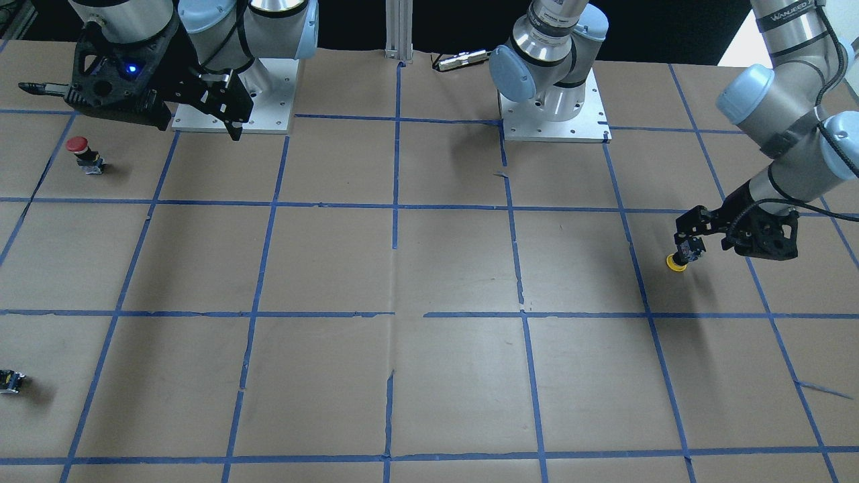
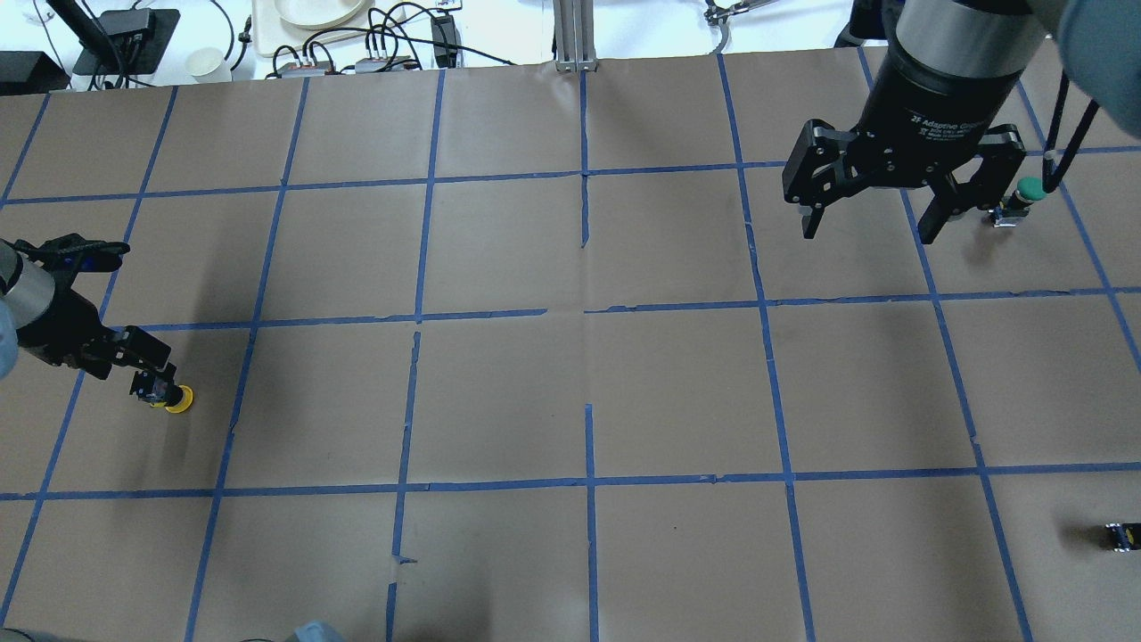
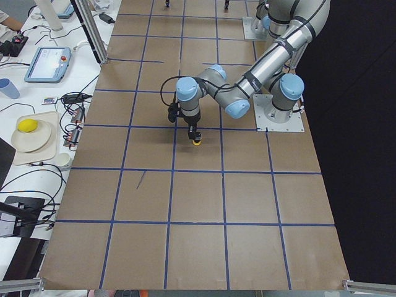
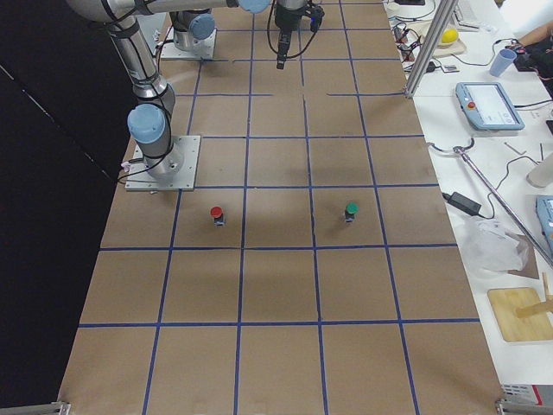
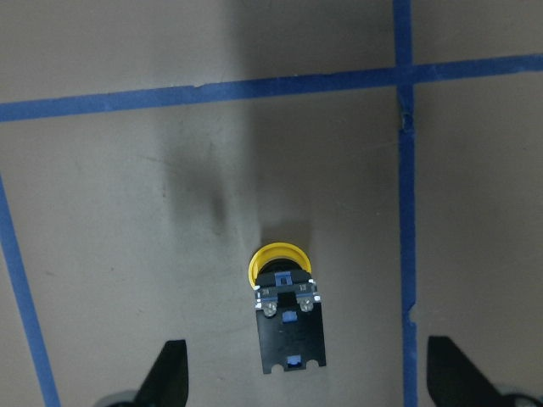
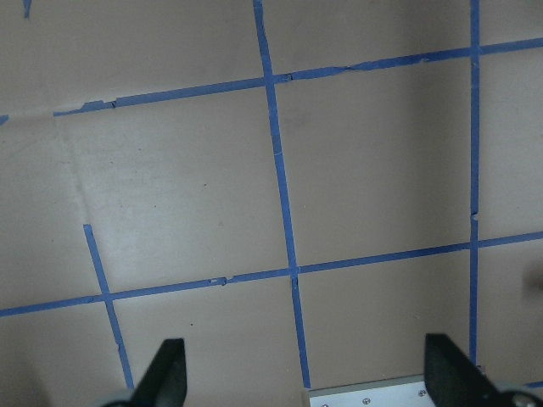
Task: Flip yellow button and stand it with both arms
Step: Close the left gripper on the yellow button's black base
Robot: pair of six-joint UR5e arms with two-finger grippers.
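The yellow button (image 5: 283,264) rests on its yellow cap on the brown paper, with its black body pointing up toward my left gripper (image 5: 305,373). The left gripper is open, its fingertips (image 5: 170,365) wide apart on either side of the body and not touching it. The button also shows in the front view (image 1: 676,263), the overhead view (image 2: 179,399) and the left side view (image 3: 196,143), under the left gripper (image 1: 690,247) (image 2: 147,383). My right gripper (image 2: 869,234) (image 1: 131,114) is open and empty, high above the table's far side.
A red-capped button (image 1: 80,151) stands near the right arm's base. A green-capped button (image 2: 1025,190) stands well away from the right gripper. Blue tape lines grid the paper.
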